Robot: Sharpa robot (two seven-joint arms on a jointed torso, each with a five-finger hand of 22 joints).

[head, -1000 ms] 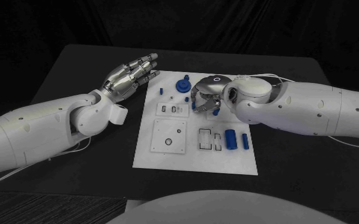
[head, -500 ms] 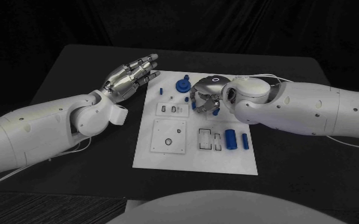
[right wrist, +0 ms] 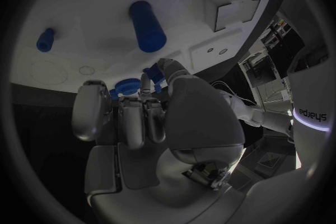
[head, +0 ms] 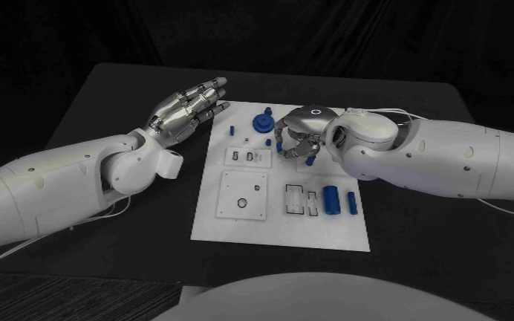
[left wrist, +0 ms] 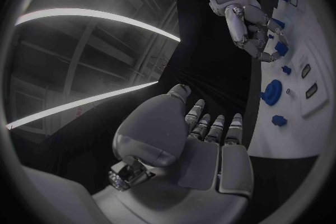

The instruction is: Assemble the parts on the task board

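Bench (head: 118,98): black, carries the white board (head: 278,228) at its middle, long side running away from the robot.

Left arm (head: 64,183): is held above the bench, left of the board. Left hand (head: 188,109) is past the board's far left corner, fingers straight and spread, holding nothing, apart from the board.

Right arm (head: 428,157): reaches in over the board's right edge. Right hand (head: 298,134) hangs palm-down over the board's far half, fingers curled downward around a small blue part (head: 298,147). In the left wrist view the fingertips (left wrist: 269,47) pinch blue pieces; hold looks firm, but whether the part stands clear of the board I cannot tell.

Board details, head view:
- Square block (head: 243,195) on the near left, with a small ring (head: 242,203) on it.
- Smaller slotted block (head: 247,156) beyond it.
- Rectangular slots (head: 295,198) near the middle.
- Blue cylinder (head: 331,198) lying right of the slots, thin blue peg (head: 350,202) just beside it.
- Round blue knob (head: 261,123) at the far left, just left of the right hand.
- Small blue stud (head: 232,130) near the far left edge.
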